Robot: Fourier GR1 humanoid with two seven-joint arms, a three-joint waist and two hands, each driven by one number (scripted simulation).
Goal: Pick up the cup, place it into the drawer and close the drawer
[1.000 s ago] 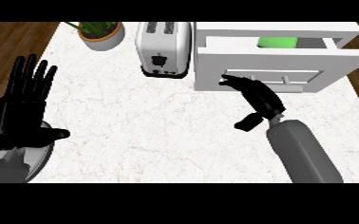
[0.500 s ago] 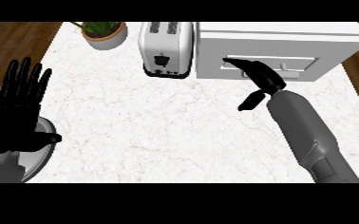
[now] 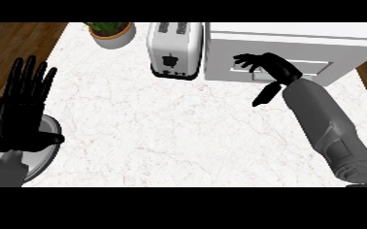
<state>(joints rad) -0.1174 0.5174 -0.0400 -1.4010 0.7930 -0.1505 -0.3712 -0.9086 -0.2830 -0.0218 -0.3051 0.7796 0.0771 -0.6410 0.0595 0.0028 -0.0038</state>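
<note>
Head view: right robot hand [image 3: 267, 66] against the closed drawer [image 3: 283, 65] front.

A second ago the white drawer [image 3: 276, 60] stood pulled out over the white marble table [image 3: 172, 126] with a green cup lying inside; now its front sits flush with the white cabinet body and the cup is hidden from view. The robot's black right hand [image 3: 267, 64] has travelled forward with the drawer front and now rests against it by the handle recess, fingers spread, where earlier it hung just short of the open drawer's front edge. The grey right forearm [image 3: 323, 121] reaches further up the view than before.
</note>
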